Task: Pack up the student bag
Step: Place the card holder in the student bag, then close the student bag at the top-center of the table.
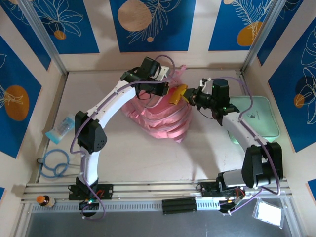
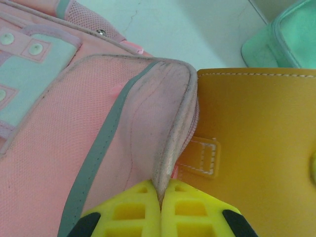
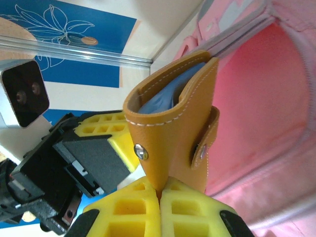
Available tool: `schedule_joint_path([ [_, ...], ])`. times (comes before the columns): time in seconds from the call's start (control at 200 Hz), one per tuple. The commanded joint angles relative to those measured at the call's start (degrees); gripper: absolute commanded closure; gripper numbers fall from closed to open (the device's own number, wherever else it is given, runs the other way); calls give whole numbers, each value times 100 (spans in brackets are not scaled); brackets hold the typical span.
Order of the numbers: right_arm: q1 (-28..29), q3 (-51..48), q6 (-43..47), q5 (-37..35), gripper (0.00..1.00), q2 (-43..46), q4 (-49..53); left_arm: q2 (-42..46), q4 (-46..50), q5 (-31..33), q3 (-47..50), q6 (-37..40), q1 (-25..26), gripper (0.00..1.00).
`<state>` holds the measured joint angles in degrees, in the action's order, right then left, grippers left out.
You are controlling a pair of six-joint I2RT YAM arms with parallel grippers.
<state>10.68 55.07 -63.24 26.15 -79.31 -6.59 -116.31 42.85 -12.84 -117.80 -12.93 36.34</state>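
Observation:
The pink student bag (image 1: 163,118) lies mid-table with its mouth facing right. My left gripper (image 2: 160,197) is shut on the grey-trimmed rim of the bag (image 2: 74,128), holding that edge up at the opening. My right gripper (image 3: 160,190) is shut on the bottom edge of an orange leather pouch (image 3: 173,123) with something blue inside it. The pouch (image 1: 177,95) hangs at the bag's mouth, right beside the left gripper (image 1: 165,90), with the pink lining (image 3: 256,98) just beyond it. From the left wrist the pouch (image 2: 256,138) sits against the held rim.
A flat mint-green case (image 1: 254,116) lies at the right, under the right arm. A clear packet with blue contents (image 1: 60,129) and a coiled blue cable (image 1: 54,163) sit at the left edge. A small orange-capped bottle (image 1: 44,201) and a clear sachet (image 1: 270,213) rest near the front rail.

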Motion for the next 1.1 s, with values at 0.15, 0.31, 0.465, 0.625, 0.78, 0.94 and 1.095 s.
schedule_joint_path([
  [0.15,378,388,-980,-761,100,-970,-371,324,-1062,-393,-319,-795,-4,98],
  [0.31,569,562,-1156,-921,100,-1437,-387,308,-1091,-412,-323,-852,-22,98],
  [0.465,768,840,-1000,-1168,94,-1676,126,289,-1033,-442,-312,-851,-30,97],
  [0.625,903,1348,-1038,-988,84,-2123,606,287,-1033,-434,-315,-882,-52,97],
  [0.78,759,1494,-1241,-490,76,-2228,868,324,-1011,-324,-230,-948,-114,97],
  [0.94,621,1136,-1069,-671,62,-1523,1120,398,-1145,-354,5,-983,-179,96],
  [1.095,366,491,-1026,-725,55,-762,1195,377,-1162,-570,102,-954,-183,87],
])
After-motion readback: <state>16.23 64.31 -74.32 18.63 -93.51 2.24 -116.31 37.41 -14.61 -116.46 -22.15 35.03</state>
